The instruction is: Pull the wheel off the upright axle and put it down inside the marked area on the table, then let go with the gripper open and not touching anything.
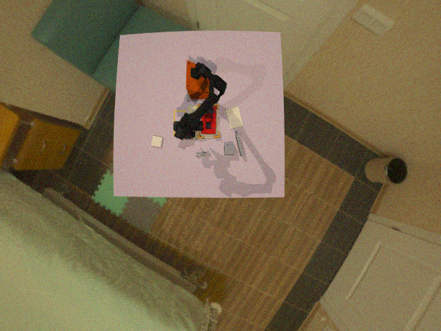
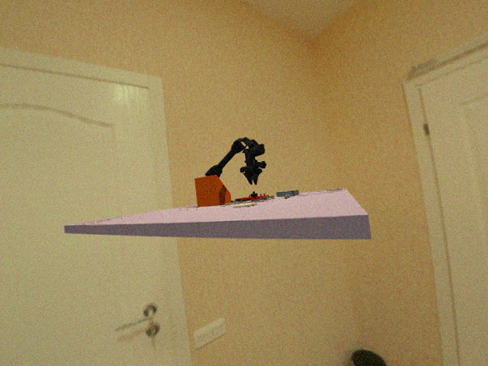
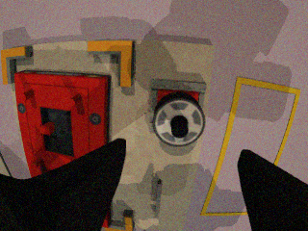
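Observation:
The wheel (image 3: 165, 123), pale with grey spokes, sits on the dark upright axle (image 3: 179, 127) at a small red and grey mount in the wrist view. My gripper (image 3: 184, 153) (image 2: 253, 183) is open and empty, pointing down. It hangs above the table, clear of the wheel, which shows between and beyond the fingertips in the wrist view. The marked area (image 3: 221, 146) (image 1: 173, 118) is a yellow outline beside the cream board (image 3: 140, 107), with nothing seen inside its visible part. In the top view the arm hides the wheel and part of the outline.
A red block (image 3: 96, 88) (image 1: 213, 125) stands on the board between orange corner brackets (image 3: 126, 63). The orange arm base (image 1: 195, 85) (image 2: 206, 192) is behind. Around the board lie a cream tile (image 1: 234, 118), a grey block (image 1: 229, 148), a slim grey piece (image 1: 240, 145) and a small cream square (image 1: 156, 141).

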Motion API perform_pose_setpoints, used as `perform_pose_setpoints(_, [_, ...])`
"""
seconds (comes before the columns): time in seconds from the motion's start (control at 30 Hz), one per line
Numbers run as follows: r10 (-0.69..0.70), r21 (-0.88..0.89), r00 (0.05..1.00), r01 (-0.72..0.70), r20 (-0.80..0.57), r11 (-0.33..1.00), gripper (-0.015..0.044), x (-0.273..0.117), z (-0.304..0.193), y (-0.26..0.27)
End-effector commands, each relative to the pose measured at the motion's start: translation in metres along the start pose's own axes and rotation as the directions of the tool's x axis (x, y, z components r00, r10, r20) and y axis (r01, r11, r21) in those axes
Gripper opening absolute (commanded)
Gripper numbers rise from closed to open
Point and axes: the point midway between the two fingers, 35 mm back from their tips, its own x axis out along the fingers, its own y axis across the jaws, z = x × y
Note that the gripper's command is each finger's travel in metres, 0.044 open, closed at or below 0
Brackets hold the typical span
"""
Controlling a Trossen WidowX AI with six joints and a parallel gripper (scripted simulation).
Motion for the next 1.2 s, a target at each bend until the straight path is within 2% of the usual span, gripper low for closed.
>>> perform_pose_setpoints(0.0, [0.011, 0.011, 1.0, -0.011, -0.013, 1.0, 0.03, 0.03, -0.003, 0.0])
perform_pose_setpoints(0.17, [0.015, 0.011, 1.0, -0.014, -0.014, 1.0, 0.03, 0.062, -0.006, 0.001])
perform_pose_setpoints(0.4, [0.015, 0.011, 1.0, -0.015, -0.014, 1.0, 0.03, 0.064, -0.006, 0.001])
perform_pose_setpoints(0.53, [0.01, 0.004, 1.0, -0.01, -0.016, 1.0, 0.0195, 0.06, -0.005, 0.001])
perform_pose_setpoints(0.8, [0.01, 0.004, 1.0, -0.01, -0.016, 1.0, 0.0142, 0.06, -0.005, 0.001])
perform_pose_setpoints(0.97, [0.01, 0.005, 1.0, -0.01, -0.015, 1.0, 0.001, 0.059, -0.005, 0.001])
perform_pose_setpoints(1.17, [0.01, 0.005, 1.0, -0.01, -0.015, 1.0, 0.0, 0.057, -0.005, 0.001])
